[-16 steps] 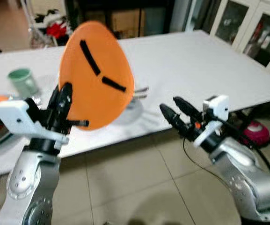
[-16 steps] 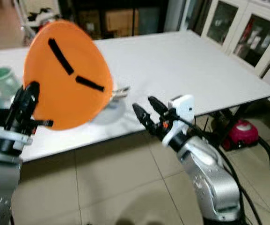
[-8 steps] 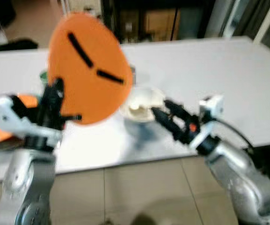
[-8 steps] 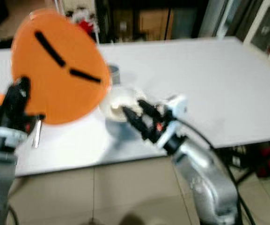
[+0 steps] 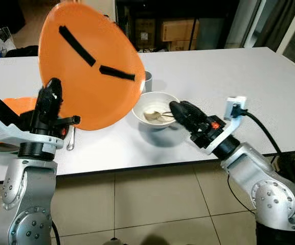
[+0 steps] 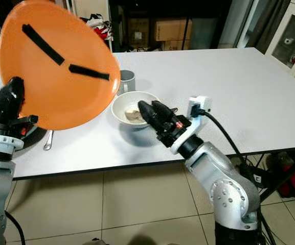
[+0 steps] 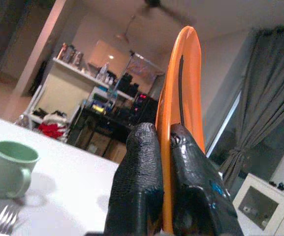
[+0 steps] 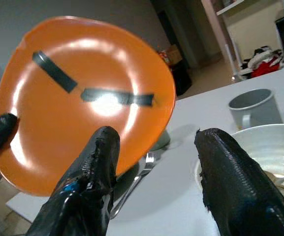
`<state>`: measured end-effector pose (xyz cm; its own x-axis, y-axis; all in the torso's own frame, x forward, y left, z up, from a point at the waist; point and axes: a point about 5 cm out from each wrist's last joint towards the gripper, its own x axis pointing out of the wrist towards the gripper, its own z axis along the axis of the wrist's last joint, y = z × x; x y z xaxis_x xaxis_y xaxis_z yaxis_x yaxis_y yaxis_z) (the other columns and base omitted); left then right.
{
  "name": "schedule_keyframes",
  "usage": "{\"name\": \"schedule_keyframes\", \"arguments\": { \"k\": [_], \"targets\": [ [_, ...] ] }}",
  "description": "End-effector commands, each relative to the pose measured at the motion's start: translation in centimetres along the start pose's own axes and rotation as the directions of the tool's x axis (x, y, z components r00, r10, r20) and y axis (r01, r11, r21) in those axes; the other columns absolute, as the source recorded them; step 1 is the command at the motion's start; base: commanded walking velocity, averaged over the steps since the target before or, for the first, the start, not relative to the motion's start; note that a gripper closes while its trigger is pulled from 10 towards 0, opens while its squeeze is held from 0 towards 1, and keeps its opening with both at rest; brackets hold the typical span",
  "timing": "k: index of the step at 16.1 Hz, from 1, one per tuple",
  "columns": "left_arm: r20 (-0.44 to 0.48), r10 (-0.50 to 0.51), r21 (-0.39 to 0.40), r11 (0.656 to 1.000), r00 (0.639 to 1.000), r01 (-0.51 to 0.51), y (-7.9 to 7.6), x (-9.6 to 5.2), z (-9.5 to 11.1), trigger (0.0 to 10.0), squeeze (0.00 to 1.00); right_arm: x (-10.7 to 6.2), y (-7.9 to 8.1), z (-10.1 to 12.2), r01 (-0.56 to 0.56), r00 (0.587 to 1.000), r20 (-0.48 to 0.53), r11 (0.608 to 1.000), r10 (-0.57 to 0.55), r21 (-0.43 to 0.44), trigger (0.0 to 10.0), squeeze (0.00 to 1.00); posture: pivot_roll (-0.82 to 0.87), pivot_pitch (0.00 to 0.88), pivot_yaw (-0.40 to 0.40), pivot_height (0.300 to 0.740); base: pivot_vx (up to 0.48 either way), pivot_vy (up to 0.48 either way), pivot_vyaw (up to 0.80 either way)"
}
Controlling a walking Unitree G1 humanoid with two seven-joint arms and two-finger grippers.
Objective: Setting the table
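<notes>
Since the earlier frames the right gripper (image 5: 174, 108) has moved only a little, staying well above the level of the white bowl (image 5: 156, 108), and the blur has cleared; the camera has shifted too.

From the left eye, the left gripper (image 5: 51, 94) is clamped on the lower edge of the orange plate (image 5: 88, 64), holding it up on edge and tilted above the left part of the white table (image 5: 249, 76). Two strips of black tape (image 5: 117, 73) cross the plate's face. The bowl sits near the table's near edge with a spoon (image 5: 160, 116) in it, a grey mug (image 5: 148, 80) just beyond it, and a fork (image 5: 70, 140) lying to the left below the plate. Another orange plate (image 5: 22, 104) lies at the far left.

From the right eye, the right gripper's tips overlap the bowl's right rim, but they are well above it.

The left wrist camera shows both fingers (image 7: 139, 182) pressed on the plate's rim, with a green mug (image 7: 6, 164) standing on the table to the left.

The right wrist camera shows that gripper's fingers (image 8: 95, 172) spread apart, holding nothing, one over the bowl's rim.
</notes>
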<state>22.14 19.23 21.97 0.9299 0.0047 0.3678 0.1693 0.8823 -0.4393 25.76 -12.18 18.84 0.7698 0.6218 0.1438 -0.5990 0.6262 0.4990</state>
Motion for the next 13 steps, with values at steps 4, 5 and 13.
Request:
{"name": "schedule_keyframes", "arguments": {
  "k": [4, 5, 13],
  "targets": [
    [-0.013, -0.028, 0.097, 0.995, 1.0, 0.029, -0.8, 0.8, -0.1, 10.0, 0.0, 0.1, -0.4, 2.0, 0.134, 0.989, 0.09, 0.971, -0.118, -0.196, 10.0, 0.0, -0.09, 0.012, 0.048, 0.74, 0.0, 0.0, 0.0],
    [-0.038, -0.016, 0.155, 0.988, 0.999, 0.021, -0.9, 0.8, -0.4, 10.0, 0.0, 0.1, -0.3, 2.6, 0.177, 0.981, 0.12, 0.948, -0.15, -0.264, 10.0, 0.0, -0.09, 0.012, 0.048, 0.74, 0.0, -0.48, 0.0],
    [0.025, 0.046, 0.24, 0.969, 0.999, -0.051, -0.8, 1.6, -0.2, 10.0, 0.0, 0.4, -0.4, 4.8, 0.285, 0.948, 0.249, 0.88, -0.199, -0.379, 10.0, 0.0, -0.1, 0.0, 0.029, 0.74, 0.0, -0.48, 0.0]
  ]
}}
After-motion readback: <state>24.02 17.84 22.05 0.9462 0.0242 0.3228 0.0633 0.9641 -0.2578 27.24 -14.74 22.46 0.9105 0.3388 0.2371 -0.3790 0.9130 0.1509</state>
